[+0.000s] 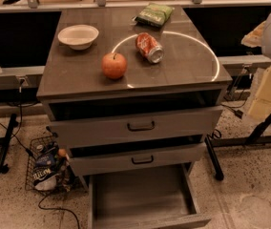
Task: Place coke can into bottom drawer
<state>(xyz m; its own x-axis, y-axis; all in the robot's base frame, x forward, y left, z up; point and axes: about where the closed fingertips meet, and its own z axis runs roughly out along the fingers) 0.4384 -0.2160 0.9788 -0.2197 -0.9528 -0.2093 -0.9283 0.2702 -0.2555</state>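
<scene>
Cylindrical coke can (149, 47) lies sideways on glossy countertop (78, 73); hand partly seen, open.

Grey cabinet top (73, 78), white bowl (78, 36), red-orange apple (114, 65), coke can (149, 47) on its side, green bag (154, 14)

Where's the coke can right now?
In the camera view, the coke can lies on its side on the cabinet top, right of the apple; the end effector is partly in view at the right edge.

Lab/test area: metal stands (3, 147), loose cables (54, 207) on floor (250, 194).
</scene>
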